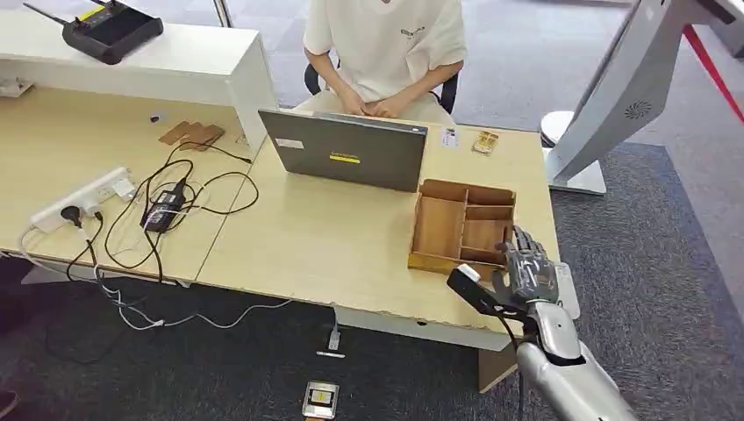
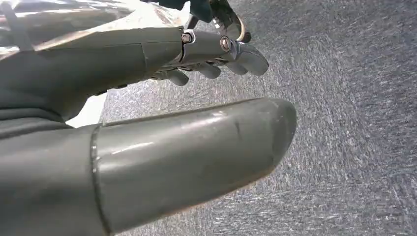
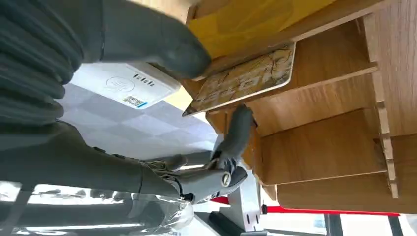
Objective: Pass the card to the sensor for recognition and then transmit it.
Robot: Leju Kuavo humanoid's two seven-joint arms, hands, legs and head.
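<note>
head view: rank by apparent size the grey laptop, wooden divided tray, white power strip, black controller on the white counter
Largest to smallest, as they look:
1. Grey laptop
2. Wooden divided tray
3. White power strip and black controller: look about alike, and the controller sits farther from the camera, so I won't rank them.

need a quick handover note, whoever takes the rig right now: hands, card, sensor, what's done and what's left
Right hand: pinching the card between thumb and a finger, over the wooden tray at the desk's right end.
Left hand: holds nothing, fingers apart, hanging over the carpet.
Sensor: the white reader lies just beside the tray.
Done: card gripped.
Left: bring it to the reader for recognition, then hand it on, probably to the person seated behind the laptop.
</note>
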